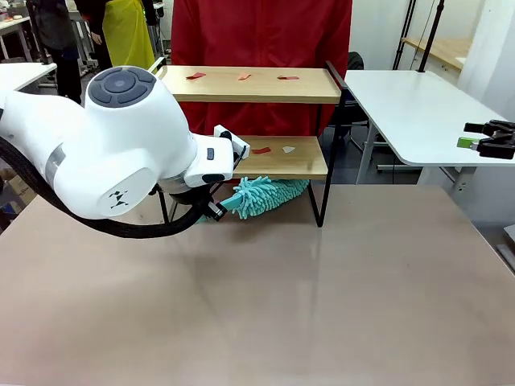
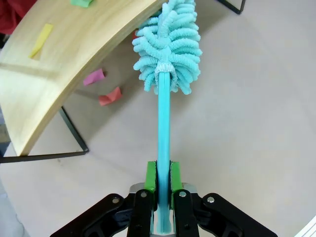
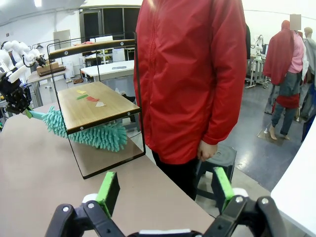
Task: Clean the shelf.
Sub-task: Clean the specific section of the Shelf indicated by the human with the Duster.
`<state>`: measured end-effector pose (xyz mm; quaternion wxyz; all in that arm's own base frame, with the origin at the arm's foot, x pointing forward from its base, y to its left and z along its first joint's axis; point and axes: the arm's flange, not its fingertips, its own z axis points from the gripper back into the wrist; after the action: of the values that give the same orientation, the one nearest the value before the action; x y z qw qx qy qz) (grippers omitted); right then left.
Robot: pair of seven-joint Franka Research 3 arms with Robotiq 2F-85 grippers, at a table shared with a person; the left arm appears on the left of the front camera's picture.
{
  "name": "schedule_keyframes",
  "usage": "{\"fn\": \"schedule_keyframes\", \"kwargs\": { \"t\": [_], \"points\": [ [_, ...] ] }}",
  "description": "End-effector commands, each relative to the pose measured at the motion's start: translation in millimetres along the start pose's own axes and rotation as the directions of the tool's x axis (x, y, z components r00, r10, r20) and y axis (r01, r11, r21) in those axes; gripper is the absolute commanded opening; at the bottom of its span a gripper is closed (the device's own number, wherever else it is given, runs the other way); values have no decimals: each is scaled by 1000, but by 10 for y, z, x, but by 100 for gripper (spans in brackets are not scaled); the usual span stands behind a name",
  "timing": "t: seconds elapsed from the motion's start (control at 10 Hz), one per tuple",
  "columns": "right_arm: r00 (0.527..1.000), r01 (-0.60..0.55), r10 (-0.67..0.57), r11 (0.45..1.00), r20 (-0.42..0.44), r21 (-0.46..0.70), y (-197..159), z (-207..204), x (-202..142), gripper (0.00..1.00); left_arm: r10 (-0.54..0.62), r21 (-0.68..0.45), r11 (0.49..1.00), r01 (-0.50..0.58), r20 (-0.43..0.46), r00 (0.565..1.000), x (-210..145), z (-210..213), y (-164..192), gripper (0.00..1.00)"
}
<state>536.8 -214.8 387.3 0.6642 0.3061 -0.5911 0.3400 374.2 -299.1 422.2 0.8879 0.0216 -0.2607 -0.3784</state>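
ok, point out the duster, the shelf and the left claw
duster (image 2: 170, 44), left wrist view, fluffy head
shelf (image 1: 257, 90), front view, bare wood of top board
left claw (image 2: 163, 170), left wrist view, midway between its green fingertips

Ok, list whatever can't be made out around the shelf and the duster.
- Front view: the left arm covers most of the left gripper, the handle of the duster and the left end of the lower board of the shelf.
- Left wrist view: the top edge cuts off the duster head's tip.
- Right wrist view: the upper board is nearly edge-on, its coloured scraps too small to tell.
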Motion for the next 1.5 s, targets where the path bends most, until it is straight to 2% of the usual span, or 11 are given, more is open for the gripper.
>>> {"fn": "schedule_keyframes", "kwargs": {
  "t": [0.0, 0.1, 0.2, 0.4, 0.8, 1.0, 1.2, 1.4],
  "points": [
    [1000, 13, -13, 1000, -8, -15, 24, -33, 82, 100, -21, 27, 999, 20, 14, 1000, -45, 126, 29, 13],
    [1000, 13, -13, 1000, -8, -15, 24, -33, 82, 100, 0, 0, 1000, 0, 0, 1000, 0, 0, 0, 13],
    [1000, 13, -13, 1000, -8, -15, 24, -33, 82, 100, 153, 64, 987, -149, -73, 986, 117, -71, -171, 13],
    [1000, 13, -13, 1000, -8, -15, 24, -33, 82, 100, 250, 78, 966, -245, -50, 967, 280, -198, -521, 13],
    [1000, 13, -13, 1000, -8, -15, 24, -33, 82, 100, 391, 106, 915, -389, -5, 920, 475, -401, -796, 13],
    [1000, 13, -13, 1000, -8, -15, 24, -33, 82, 100, 482, 113, 869, -482, 24, 876, 675, -604, -942, 13],
    [1000, 13, -13, 1000, -8, -15, 24, -33, 82, 100, 506, 78, 856, -511, 73, 860, 837, -728, -1107, 13],
    [1000, 13, -13, 1000, -8, -15, 24, -33, 82, 100, 536, 54, 840, -539, 69, 842, 927, -817, -1181, 13]
  ]
}}
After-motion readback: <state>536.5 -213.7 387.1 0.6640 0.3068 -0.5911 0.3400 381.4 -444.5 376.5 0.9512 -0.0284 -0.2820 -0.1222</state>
